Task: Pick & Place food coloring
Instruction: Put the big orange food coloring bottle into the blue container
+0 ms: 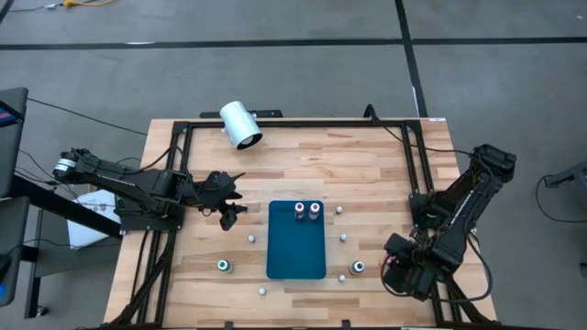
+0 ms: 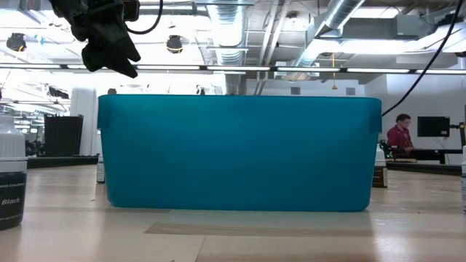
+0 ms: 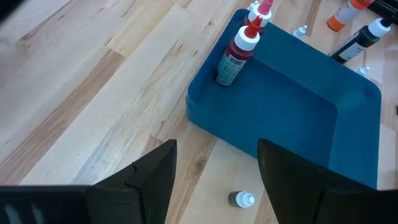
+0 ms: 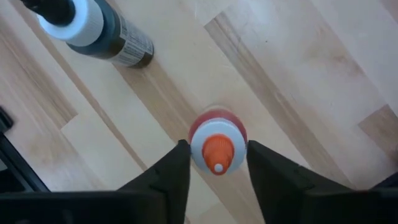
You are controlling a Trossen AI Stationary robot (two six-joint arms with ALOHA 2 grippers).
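Observation:
A teal tray (image 1: 295,252) lies mid-table; a red bottle (image 3: 236,53) and a pink one (image 3: 261,9) stand in its far end. My left gripper (image 1: 229,209) hangs open and empty above the table, left of the tray, over a small white-topped cap (image 3: 242,199). My right gripper (image 1: 404,268) is near the table's right near corner, pointing down, shut on an orange-tipped bottle (image 4: 217,149). A dark bottle (image 4: 93,31) stands beside it and also shows in the high view (image 1: 358,268). Another bottle (image 1: 223,266) stands left of the tray. My right gripper pinches the orange-tipped bottle at its white collar (image 4: 198,148) between the two fingers, one on each side. The fingers come from above, pointing down. The bottle is upright; I cannot tell whether its base is on the table.
A large white cylinder (image 1: 240,125) lies at the table's far edge. Small white caps (image 1: 341,209) are scattered around the tray. A black-labelled bottle (image 2: 11,182) stands close to the low camera. A black frame (image 1: 293,124) borders the table. A person (image 2: 399,135) sits far behind.

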